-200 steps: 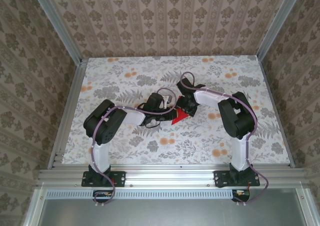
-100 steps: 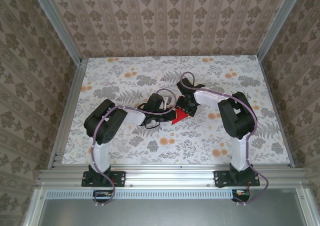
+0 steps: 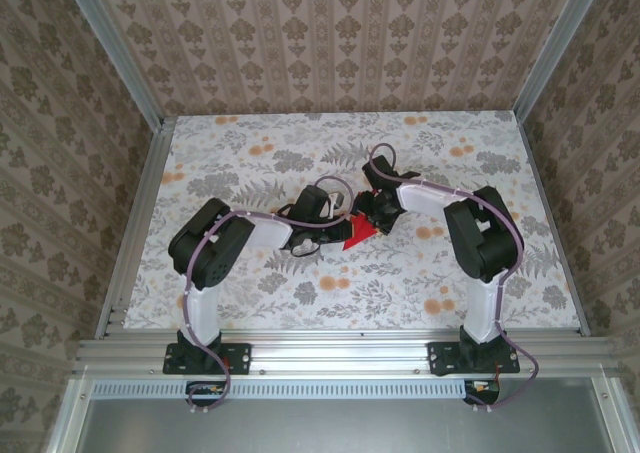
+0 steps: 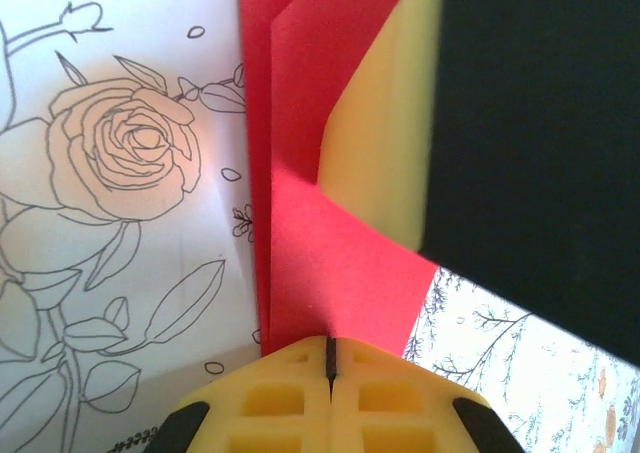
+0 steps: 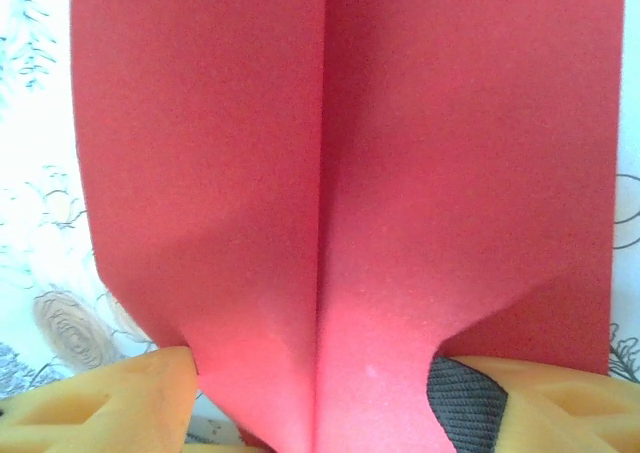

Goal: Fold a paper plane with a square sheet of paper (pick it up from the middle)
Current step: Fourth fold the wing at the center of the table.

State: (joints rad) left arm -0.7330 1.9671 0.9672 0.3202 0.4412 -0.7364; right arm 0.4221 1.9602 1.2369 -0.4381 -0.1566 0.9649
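From overhead, the two arms meet over the middle of the flowered table [image 3: 230,153], with the folded red paper [image 3: 357,235] showing between their wrists, just right of centre. The left gripper [image 4: 330,358] is clamped tight on one edge of it. The right gripper [image 5: 315,378] has its yellow fingers [image 5: 100,408] spread either side of the creased sheet; whether they press it, I cannot tell.

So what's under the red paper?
Around the red paper you can see the flowery table beneath. The left gripper pinches its edge. What lies right below the paper is covered.
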